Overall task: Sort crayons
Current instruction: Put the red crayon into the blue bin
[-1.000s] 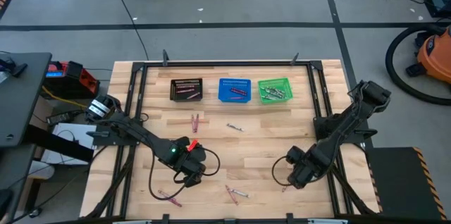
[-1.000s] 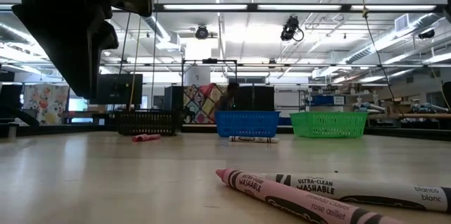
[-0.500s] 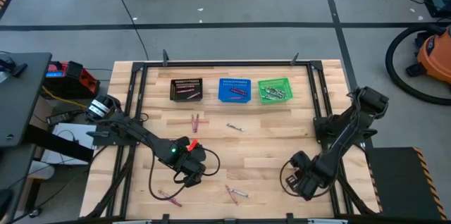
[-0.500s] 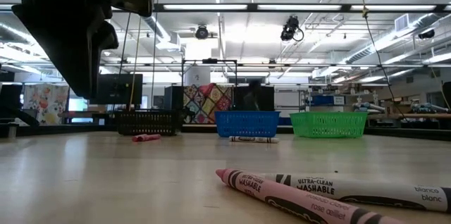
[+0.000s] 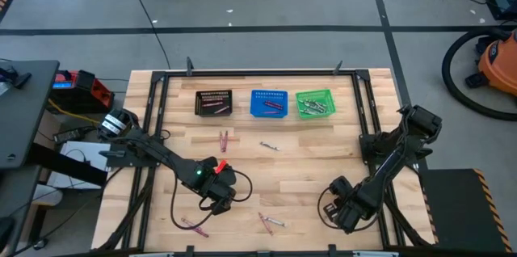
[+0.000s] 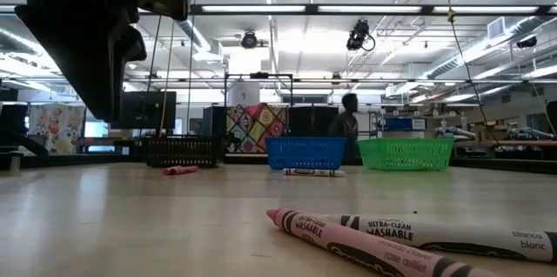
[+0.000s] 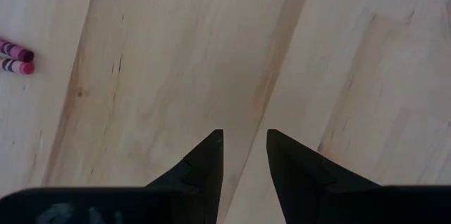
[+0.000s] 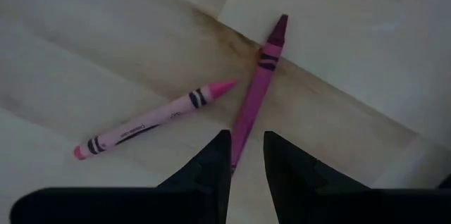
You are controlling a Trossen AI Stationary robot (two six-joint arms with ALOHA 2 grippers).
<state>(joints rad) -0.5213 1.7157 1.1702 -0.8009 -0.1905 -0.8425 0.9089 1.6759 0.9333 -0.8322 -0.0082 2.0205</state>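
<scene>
The right claw (image 8: pixel 245 155) hovers low near the bench's (image 5: pixel 307 168) front right edge, fingers slightly parted over a magenta crayon (image 8: pixel 255 97), a pink crayon (image 8: pixel 151 120) just beside. The left claw (image 7: pixel 244 155) hangs parted over bare, smooth pale wood, empty.

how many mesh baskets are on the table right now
3, in a row along the table's far edge: the black basket on the left, the blue basket in the middle and the green basket on the right. None looks hidden.
</scene>
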